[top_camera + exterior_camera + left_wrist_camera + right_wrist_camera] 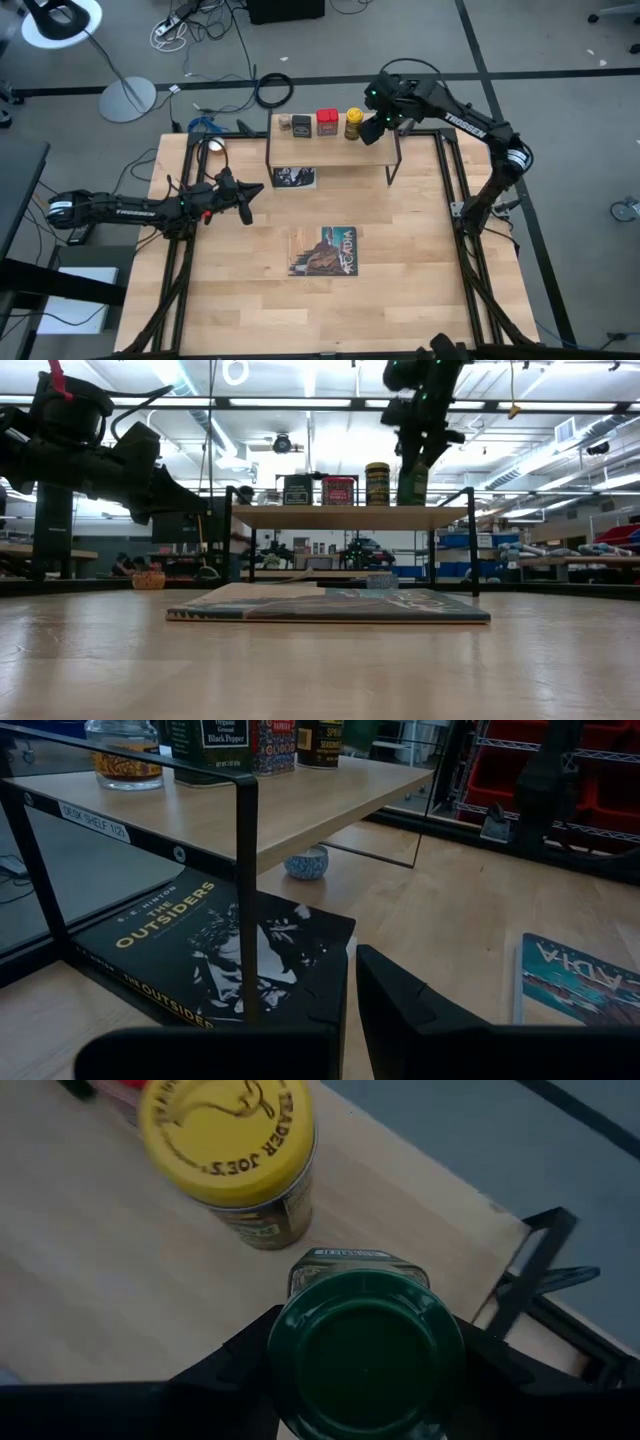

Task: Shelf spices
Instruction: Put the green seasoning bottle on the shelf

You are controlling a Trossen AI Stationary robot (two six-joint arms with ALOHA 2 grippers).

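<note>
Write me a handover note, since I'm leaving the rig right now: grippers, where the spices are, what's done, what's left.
Right gripper: shut on the green-capped glass jar, holding it over the right end of the low light wooden shelf on black metal legs, beside the yellow-capped jar.
Left gripper: shut and empty, waiting over the table's left side.
Done: the tiny clear jar, black tin, red tin and yellow-capped jar stand in a row on the shelf.
Left: set the green-capped jar down and release it; whether it already touches the board I cannot tell.
</note>
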